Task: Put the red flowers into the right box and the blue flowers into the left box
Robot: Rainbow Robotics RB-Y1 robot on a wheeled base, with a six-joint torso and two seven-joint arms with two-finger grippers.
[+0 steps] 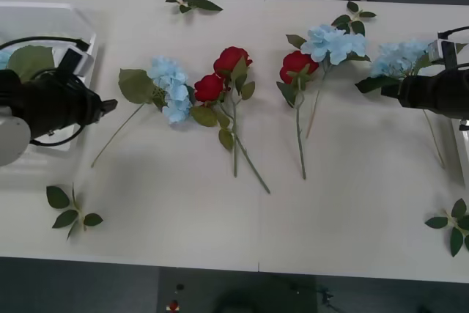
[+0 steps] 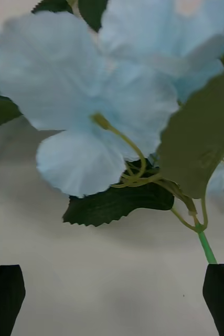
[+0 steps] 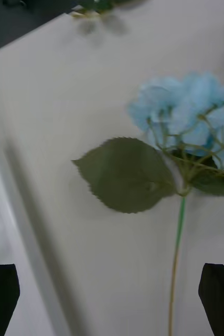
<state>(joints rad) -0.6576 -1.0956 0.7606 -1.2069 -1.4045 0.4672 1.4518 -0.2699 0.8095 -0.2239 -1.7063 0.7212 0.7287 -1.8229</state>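
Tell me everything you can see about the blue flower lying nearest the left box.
The blue flower is a pale sky-blue puff of many small, fabric-looking petals on a long thin green stem with one broad, toothed green leaf. It lies flat on the white table, stem slanting toward the robot's left. Its head lies against the neighbouring red roses. The open left gripper is near its stem, not touching.

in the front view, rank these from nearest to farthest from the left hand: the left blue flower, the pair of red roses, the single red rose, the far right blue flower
1. Left blue flower, just beside the left hand.
2. Pair of red roses, left of table centre.
3. Single red rose, right of centre.
4. Far right blue flower, by the right hand.
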